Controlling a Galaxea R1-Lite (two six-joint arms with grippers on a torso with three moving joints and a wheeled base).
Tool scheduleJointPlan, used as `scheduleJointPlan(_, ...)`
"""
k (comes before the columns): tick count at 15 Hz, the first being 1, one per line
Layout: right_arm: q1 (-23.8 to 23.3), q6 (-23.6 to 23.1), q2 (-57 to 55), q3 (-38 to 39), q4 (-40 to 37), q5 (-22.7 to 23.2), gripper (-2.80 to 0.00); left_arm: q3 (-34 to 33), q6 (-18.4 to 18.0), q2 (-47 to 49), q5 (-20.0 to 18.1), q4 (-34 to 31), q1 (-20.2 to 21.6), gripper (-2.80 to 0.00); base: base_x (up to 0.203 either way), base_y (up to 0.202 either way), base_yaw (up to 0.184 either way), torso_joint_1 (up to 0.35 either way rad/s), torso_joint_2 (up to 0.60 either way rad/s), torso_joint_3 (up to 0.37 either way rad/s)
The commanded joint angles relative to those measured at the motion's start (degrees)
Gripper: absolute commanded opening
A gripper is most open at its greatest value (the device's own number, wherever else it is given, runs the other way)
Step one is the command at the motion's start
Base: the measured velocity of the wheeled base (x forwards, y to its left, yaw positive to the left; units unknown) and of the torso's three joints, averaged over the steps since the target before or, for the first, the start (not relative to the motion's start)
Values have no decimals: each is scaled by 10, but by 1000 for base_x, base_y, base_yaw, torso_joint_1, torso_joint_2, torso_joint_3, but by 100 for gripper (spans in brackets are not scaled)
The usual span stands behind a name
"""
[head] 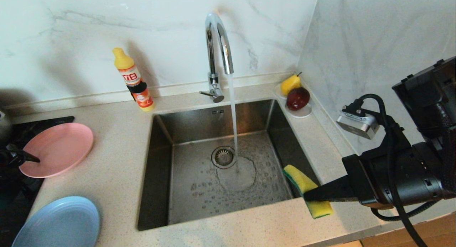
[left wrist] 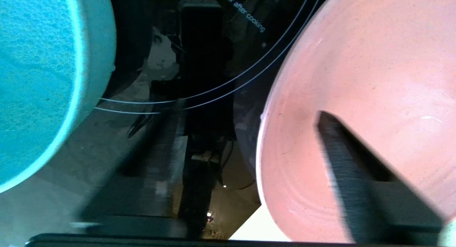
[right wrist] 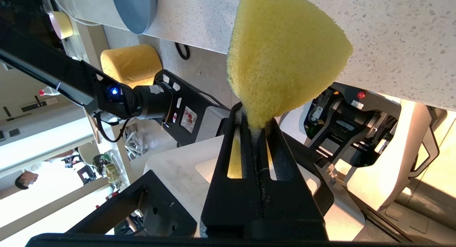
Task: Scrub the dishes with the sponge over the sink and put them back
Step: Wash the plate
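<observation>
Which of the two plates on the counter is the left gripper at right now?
The pink plate, the one farther back beside the stovetop. The left gripper reaches over its rim, one finger above its face. The light-blue plate lies apart at the counter's front edge.

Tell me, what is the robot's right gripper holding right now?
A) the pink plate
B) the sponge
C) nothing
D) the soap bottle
B: the right gripper is shut on the yellow sponge at the sink's front right corner, while the pink plate lies on the counter to the left.
</observation>
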State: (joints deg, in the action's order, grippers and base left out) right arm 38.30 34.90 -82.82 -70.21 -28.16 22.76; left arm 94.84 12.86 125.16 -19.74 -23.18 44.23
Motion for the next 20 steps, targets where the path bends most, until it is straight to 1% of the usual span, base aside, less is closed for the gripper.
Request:
scheduleJointPlan(1, 0, 2, -1, 0, -1, 2, -280, 3, 2, 4, -2, -1, 0, -280, 0, 0, 0, 0, 0, 0)
scheduleJointPlan(6, 1, 2, 0, -1, -1, 3, -280, 5, 2, 3, -2, 1, 0, -280, 0, 0, 0, 0, 0, 0)
scheduleJointPlan(9, 1, 2, -3, -5, -1, 3, -280, 19, 6, 3, -2, -2, 0, -280, 0, 0, 0, 0, 0, 0)
scheduleJointPlan(12, 1, 2, -4, 3, 16, 4, -280, 25, 12, -1, -4, -1, 1, -280, 0, 0, 0, 0, 0, 0)
scheduleJointPlan(16, 2, 2, -6, 4, 24, 4, -280, 37, 64, -42, -13, 0, 0, -280, 0, 0, 0, 0, 0, 0)
scheduleJointPlan(18, 2, 2, -6, 2, 24, 4, -280, 43, 86, -74, -37, -1, -1, -280, 0, 0, 0, 0, 0, 0)
scheduleJointPlan(20, 5, 2, -5, 1, 24, 4, -280, 52, 102, -106, -48, -6, -13, -280, 0, 0, 0, 0, 0, 0)
